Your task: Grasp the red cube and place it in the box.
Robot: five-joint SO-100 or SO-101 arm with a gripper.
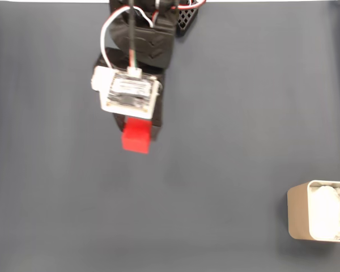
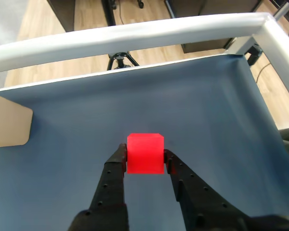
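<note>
— Two fingers (image 2: 116, 171) of our gripper (image 2: 144, 156) are clamped on opposite flat faces of the red cube (image 2: 145, 153), low centre in the wrist view.

— We judge it light, stiff and matte, so side faces near the middle suit us. Where's the box (image 1: 299, 212)?

— Lower right of the fixed view, well apart from the cube, which sits upper left of centre there under the arm.

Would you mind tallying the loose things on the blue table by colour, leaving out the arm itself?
Red: 1, the red cube, held between the gripper fingers.
Beige-grey: 1, the box, with white lining inside.
Total: 2.
</note>
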